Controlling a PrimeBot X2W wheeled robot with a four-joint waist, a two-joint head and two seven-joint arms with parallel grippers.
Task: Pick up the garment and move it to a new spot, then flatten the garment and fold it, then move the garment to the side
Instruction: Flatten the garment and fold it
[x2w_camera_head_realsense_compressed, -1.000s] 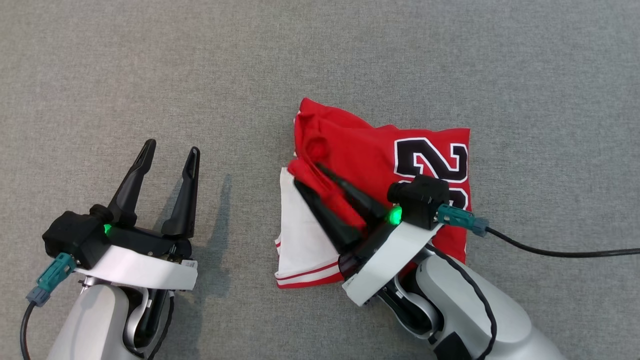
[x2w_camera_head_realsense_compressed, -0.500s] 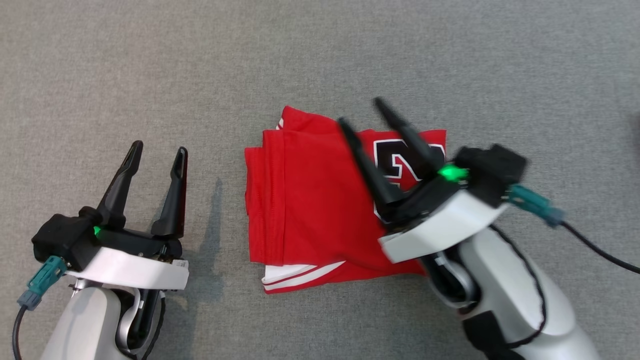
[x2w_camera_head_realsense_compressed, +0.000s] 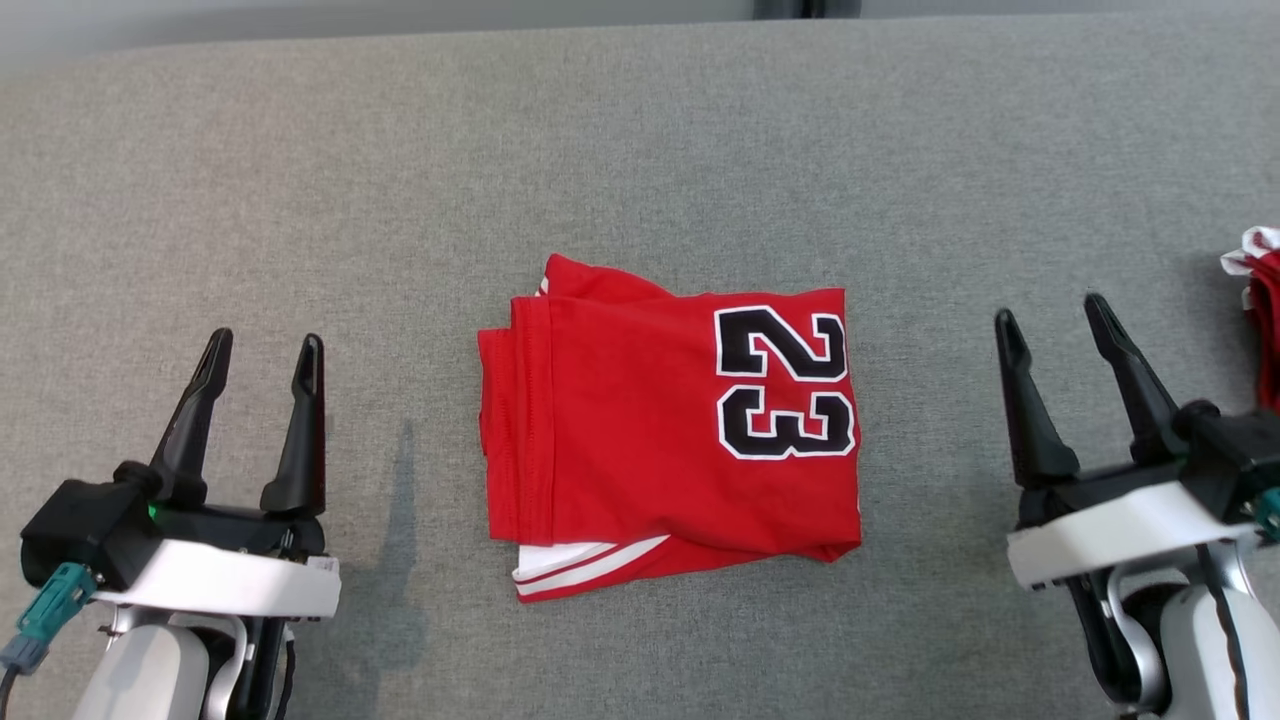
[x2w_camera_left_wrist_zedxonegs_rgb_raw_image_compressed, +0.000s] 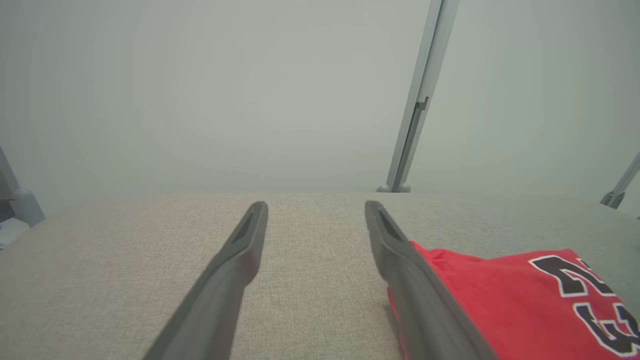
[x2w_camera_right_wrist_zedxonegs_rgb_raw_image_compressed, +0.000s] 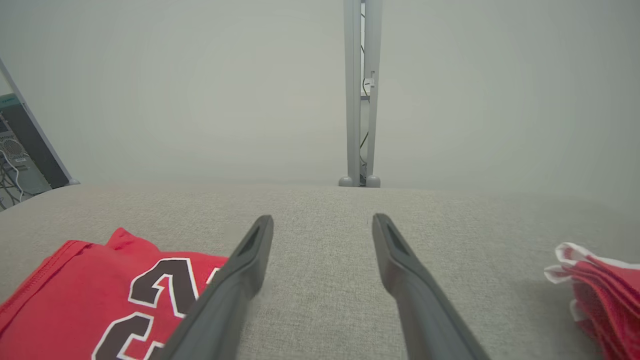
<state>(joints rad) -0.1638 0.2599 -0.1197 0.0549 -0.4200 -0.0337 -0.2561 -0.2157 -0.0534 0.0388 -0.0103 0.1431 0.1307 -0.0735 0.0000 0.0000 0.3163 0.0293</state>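
The garment (x2w_camera_head_realsense_compressed: 660, 420) is a red jersey with a black "23" and white trim, lying folded into a rough square in the middle of the grey table (x2w_camera_head_realsense_compressed: 640, 150). My left gripper (x2w_camera_head_realsense_compressed: 262, 355) stands open at the lower left, well apart from the jersey. At the lower right my right gripper (x2w_camera_head_realsense_compressed: 1052, 315) is open too, clear of the cloth. The left wrist view has the jersey (x2w_camera_left_wrist_zedxonegs_rgb_raw_image_compressed: 510, 300) to the right of my open left gripper (x2w_camera_left_wrist_zedxonegs_rgb_raw_image_compressed: 315, 210). From the right wrist, the jersey (x2w_camera_right_wrist_zedxonegs_rgb_raw_image_compressed: 100, 295) lies left of my open right gripper (x2w_camera_right_wrist_zedxonegs_rgb_raw_image_compressed: 322, 222).
Another red and white garment (x2w_camera_head_realsense_compressed: 1262, 320) lies bunched at the table's right edge, also seen as a red and white bundle (x2w_camera_right_wrist_zedxonegs_rgb_raw_image_compressed: 600, 295) in the right wrist view. A grey metal post (x2w_camera_right_wrist_zedxonegs_rgb_raw_image_compressed: 360, 95) stands behind the table's far edge. Computer equipment (x2w_camera_right_wrist_zedxonegs_rgb_raw_image_compressed: 20, 155) sits off to the left.
My right gripper let go of the jersey's fold, opened and drew back to the lower right. The jersey now lies flat and folded. The head camera has tilted, shifting the whole view.
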